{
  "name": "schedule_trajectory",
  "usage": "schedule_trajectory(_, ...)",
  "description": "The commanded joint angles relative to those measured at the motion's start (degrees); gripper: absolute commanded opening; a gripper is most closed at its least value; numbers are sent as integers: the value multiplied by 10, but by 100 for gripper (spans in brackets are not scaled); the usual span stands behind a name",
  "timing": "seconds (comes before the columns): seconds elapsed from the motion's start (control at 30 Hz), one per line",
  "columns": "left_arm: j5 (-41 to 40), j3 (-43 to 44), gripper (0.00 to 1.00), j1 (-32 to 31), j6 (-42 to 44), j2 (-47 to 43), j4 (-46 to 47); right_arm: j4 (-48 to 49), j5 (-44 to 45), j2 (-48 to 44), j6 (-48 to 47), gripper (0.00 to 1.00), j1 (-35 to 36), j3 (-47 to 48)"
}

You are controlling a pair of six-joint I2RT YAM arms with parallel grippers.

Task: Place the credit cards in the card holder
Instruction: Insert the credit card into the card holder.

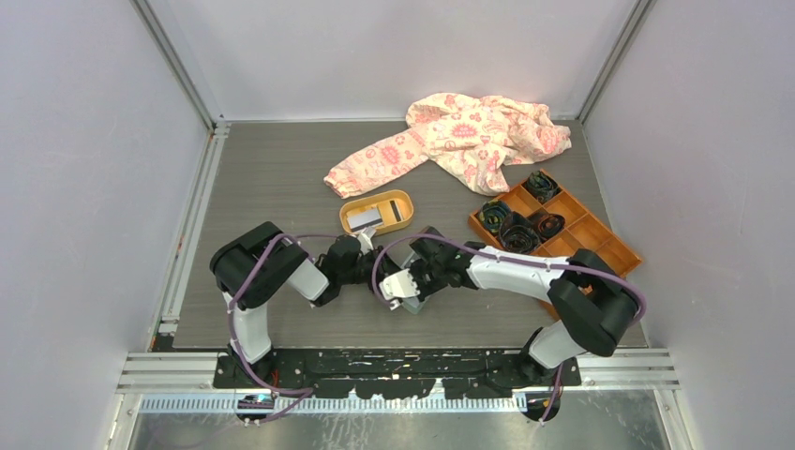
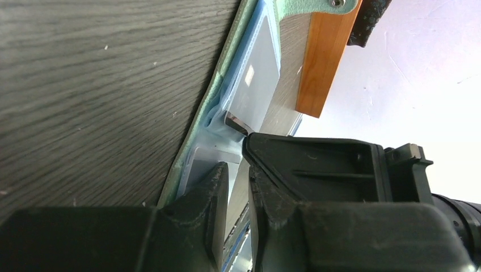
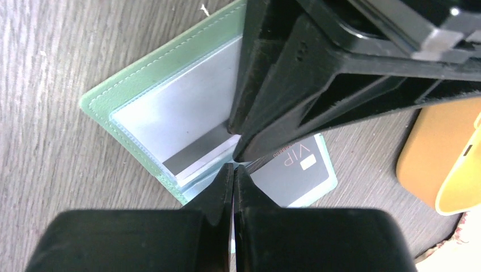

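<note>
Green card holder (image 3: 113, 90) lies open, right jaws pinching its edge, left jaws part open at a credit card (image 3: 181, 119).

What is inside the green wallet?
A silver card with a dark stripe sits tucked in the wallet, and a grey VIP card shows next to it. The left gripper and right gripper hide the rest.

The left arm (image 1: 248, 328) and the right arm (image 1: 511, 272) have white links and black joint housings. Purple cables (image 1: 302, 236) run along both. The right gripper (image 3: 233, 161) is matte black plastic.
</note>
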Motion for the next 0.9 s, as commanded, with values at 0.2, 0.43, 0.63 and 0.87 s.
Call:
schedule_trajectory(0.2, -1, -3, 23, -1, 34, -54, -48, -64, -134, -60, 71, 14, -71, 63)
schedule_trajectory(0.43, -42, 2, 23, -2, 119, -208, -224, -88, -272, -61, 221, 29, -162, 108)
schedule_trajectory(0.63, -106, -14, 22, -3, 223, -354, -333, -152, -373, 25, 372, 32, -225, 182)
schedule_trajectory(0.87, -191, -87, 38, -2, 278, -512, -332, -220, -339, 139, 453, 36, -239, 259)
